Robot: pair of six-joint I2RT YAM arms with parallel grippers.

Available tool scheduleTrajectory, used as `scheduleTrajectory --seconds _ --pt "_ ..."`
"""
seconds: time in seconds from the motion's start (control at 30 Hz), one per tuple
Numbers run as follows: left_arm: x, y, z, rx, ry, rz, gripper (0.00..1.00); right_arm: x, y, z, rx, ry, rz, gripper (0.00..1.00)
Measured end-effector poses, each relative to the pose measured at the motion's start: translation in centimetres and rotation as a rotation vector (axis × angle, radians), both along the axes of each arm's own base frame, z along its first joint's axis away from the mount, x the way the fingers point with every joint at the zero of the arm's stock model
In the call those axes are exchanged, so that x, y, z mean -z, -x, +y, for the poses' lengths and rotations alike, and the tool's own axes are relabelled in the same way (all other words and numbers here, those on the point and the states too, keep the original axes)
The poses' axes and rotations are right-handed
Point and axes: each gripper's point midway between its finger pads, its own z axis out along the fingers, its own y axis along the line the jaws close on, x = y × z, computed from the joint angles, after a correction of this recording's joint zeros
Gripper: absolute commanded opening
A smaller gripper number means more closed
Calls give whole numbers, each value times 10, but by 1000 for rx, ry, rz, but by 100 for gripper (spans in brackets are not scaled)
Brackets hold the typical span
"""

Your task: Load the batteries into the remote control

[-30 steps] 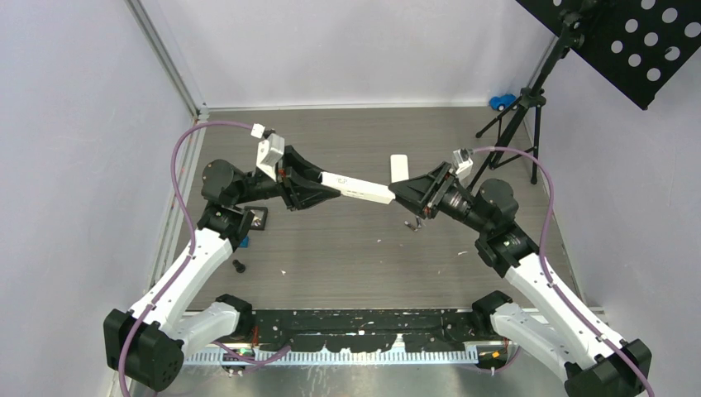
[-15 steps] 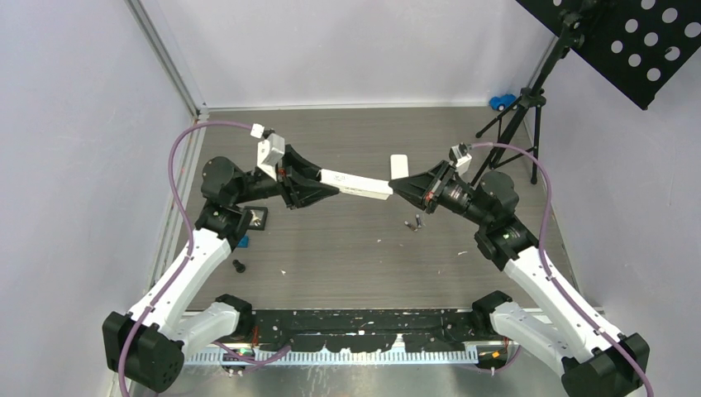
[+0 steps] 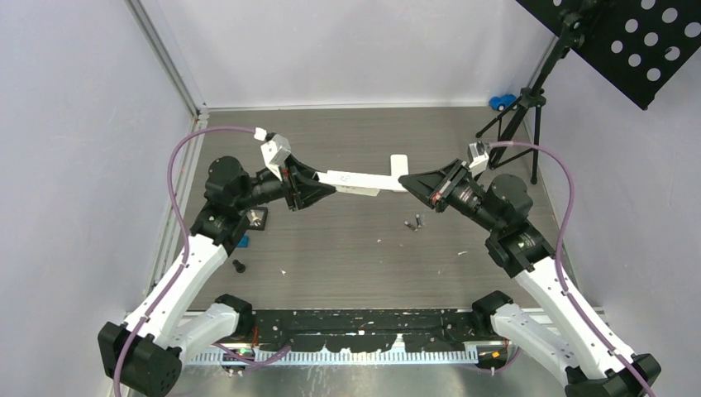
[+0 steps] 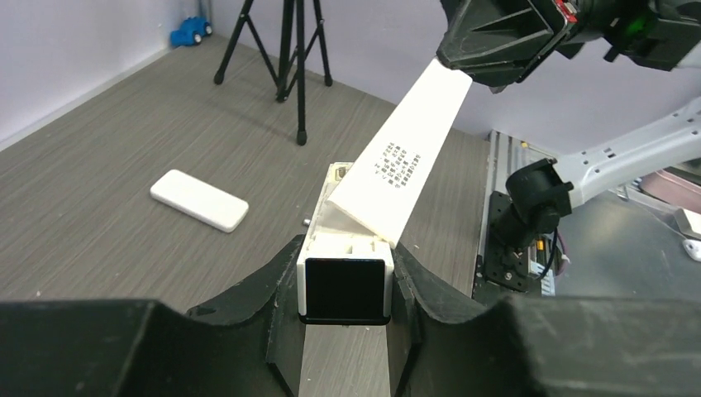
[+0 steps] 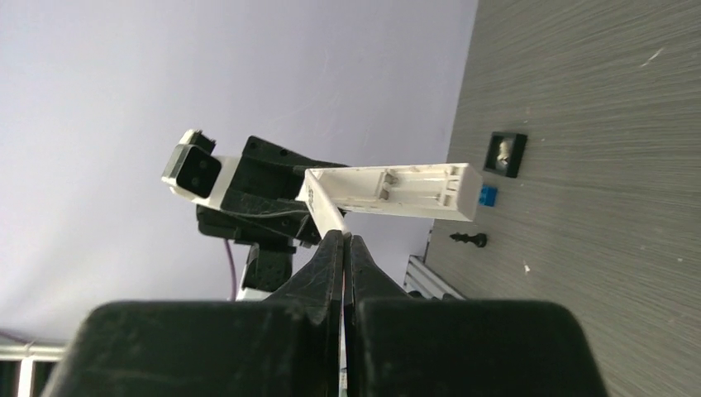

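Above the middle of the grey wood-grain worktop, the long white plastic remote control hangs with its long axis running left to right between the two arms; the black two-finger left hand is clenched on its left end, the square butt of the body wedged between the fingers in the left wrist view; the black two-finger right hand is pinched tight on the far tip of the thin white printed battery cover, which slants up off the body and bares the empty compartment to the right wrist camera. The batteries, two tiny dark cylinders with silvery ends, lie close together on the worktop, toward the arm bases from the right hand and below the remote's right end; which way their long axes point is too small to tell. The right arm is plainly the nearer; I judge it must first put the cover down, then drop down and back toward its own base to reach them, while the left hand keeps the compartment presented.
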Motion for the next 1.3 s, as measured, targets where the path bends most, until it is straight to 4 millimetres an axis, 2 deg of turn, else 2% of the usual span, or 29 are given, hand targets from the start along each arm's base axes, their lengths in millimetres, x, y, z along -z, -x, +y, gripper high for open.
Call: scheduleTrajectory --seconds 0.27,0.47,0.63,0.7,0.83,0.93,0.97,1.0,1.13,1.17,1.3 --pt "9 -8 14 -136 -27 34 0 14 -12 -30 203 50 20 0" --pt "18 -32 41 -374 -59 76 0 57 -24 -52 348 140 118 0" --pt "22 -47 59 -516 -74 86 0 122 -28 -52 347 241 248 0" --pt "21 -49 62 -539 -71 84 0 156 -27 -48 322 283 315 0" --pt "18 -48 60 -530 -47 89 0 224 -16 -48 283 381 445 0" --pt "15 -45 54 -494 -26 90 0 257 -7 -49 263 422 503 1" --pt "13 -44 51 -474 -18 88 0 267 -4 -49 255 434 523 4" --pt "11 -42 48 -453 -10 84 0 274 -2 -49 247 443 539 10" --pt "6 -36 35 -367 17 79 0 285 2 -48 220 468 554 55" --pt "5 -35 33 -350 22 77 0 285 3 -48 218 476 549 63" --pt "0 -26 23 -265 43 67 0 283 7 -55 216 535 539 76"
